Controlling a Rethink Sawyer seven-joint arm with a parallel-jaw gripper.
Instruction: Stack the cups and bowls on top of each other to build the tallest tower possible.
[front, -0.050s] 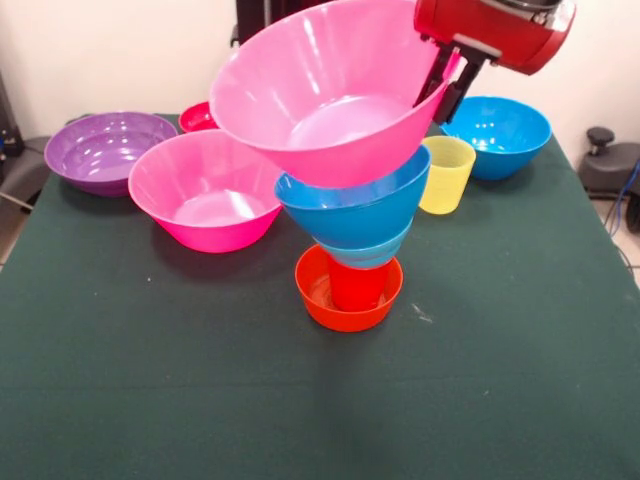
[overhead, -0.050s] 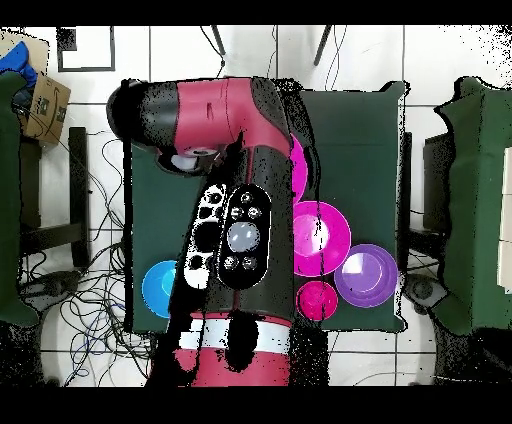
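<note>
A dark green cloth covers the worktop (front, -0.050s: 520, 330), with a pale wall behind it. Near the middle stands the tower (front, -0.050s: 352, 240): a small orange bowl (front, -0.050s: 318, 300) at the bottom, a red cup (front, -0.050s: 356, 287) upside down inside it, a small light-blue bowl (front, -0.050s: 372, 255) on that, and a large blue bowl (front, -0.050s: 350, 210) above. A big pink bowl (front, -0.050s: 330, 95) is held tilted above the blue one, its right rim pinched by the black end effector (front, -0.050s: 447, 82) on the red arm (front, -0.050s: 495, 30), which is closed on that rim. Left of the tower rests a second pink bowl (front, -0.050s: 205, 190), touching a purple bowl (front, -0.050s: 105, 150) further left; a small red bowl (front, -0.050s: 198, 117) peeks out behind them. A yellow cup (front, -0.050s: 446, 174) stands upright just right of the tower, with another blue bowl (front, -0.050s: 497, 135) behind it.

From above, the arm (overhead, -0.050s: 225, 130) hides most of the cloth. A pink bowl (overhead, -0.050s: 322, 238), the purple bowl (overhead, -0.050s: 366, 275), a small red bowl (overhead, -0.050s: 317, 299) and a blue bowl (overhead, -0.050s: 159, 288) show beside it; the end effector is hidden.
</note>
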